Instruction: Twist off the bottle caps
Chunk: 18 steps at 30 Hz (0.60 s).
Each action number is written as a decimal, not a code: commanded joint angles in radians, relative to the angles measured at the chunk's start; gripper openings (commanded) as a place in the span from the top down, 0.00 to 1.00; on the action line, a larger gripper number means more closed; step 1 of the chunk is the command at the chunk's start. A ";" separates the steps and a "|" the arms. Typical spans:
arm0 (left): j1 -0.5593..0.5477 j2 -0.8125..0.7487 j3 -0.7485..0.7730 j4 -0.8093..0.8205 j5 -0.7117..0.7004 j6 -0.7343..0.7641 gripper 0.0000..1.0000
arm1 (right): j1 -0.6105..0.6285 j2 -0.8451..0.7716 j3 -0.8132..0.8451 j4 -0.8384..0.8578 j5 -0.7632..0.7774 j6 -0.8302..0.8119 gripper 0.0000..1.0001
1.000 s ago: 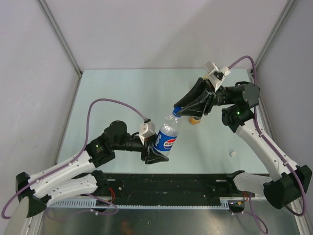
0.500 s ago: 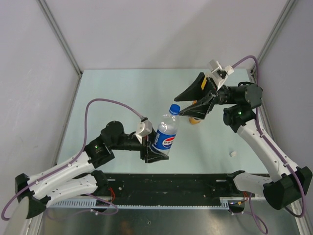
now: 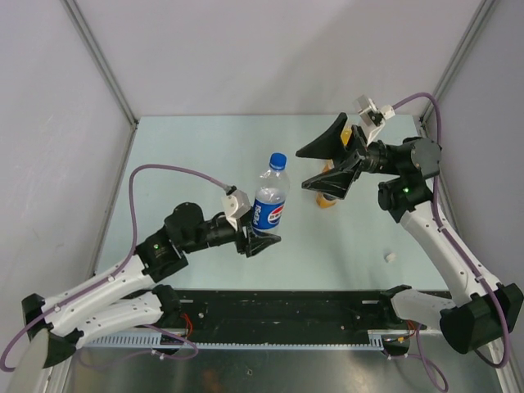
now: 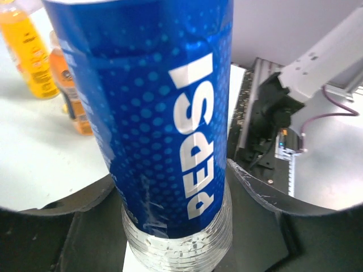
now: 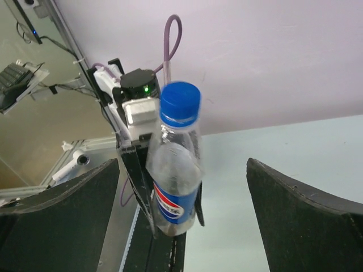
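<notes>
Cap position decides the next move, so each view is read for that.

Top view: the water bottle (image 3: 268, 205) is approx. upright near the middle of the surface (image 3: 188, 147), its long axis leaning a little so the blue cap (image 3: 278, 160) points up and away from the arm bases. The left tool (image 3: 255, 239) is clamped on the bottle's lower body. Whether the base rests on the surface I cannot tell. The right tool (image 3: 302, 168) is spread wide and holds nothing. Its tips are just beside the cap on the right, not touching. The right arm is nearer the cap, and the left is busy w/ the body. Behind the right tool sit a short orange bottle (image 3: 327, 200) and, mostly hidden, a tall yellow bottle (image 3: 348, 133). A white bit (image 3: 390, 256) lies alone by the right arm, prob. a cap already off.

Left wrist view: the label fills the frame, and dark fingers (image 4: 266, 195) press both sides low down. The grip looks firm. The cap is out of frame.

Right wrist view: the cap is framed between the two open fingers (image 5: 306, 215) and centred, touching neither. The bottle axis runs near vertical, neck up. My read: the right tool must advance to the cap, then close, bef. any twist. The cap is on, so this step is not yet done.
</notes>
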 commanded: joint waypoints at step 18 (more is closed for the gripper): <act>-0.036 0.198 0.191 -0.269 -0.541 0.002 1.00 | -0.026 -0.035 0.045 -0.439 0.589 -0.022 0.01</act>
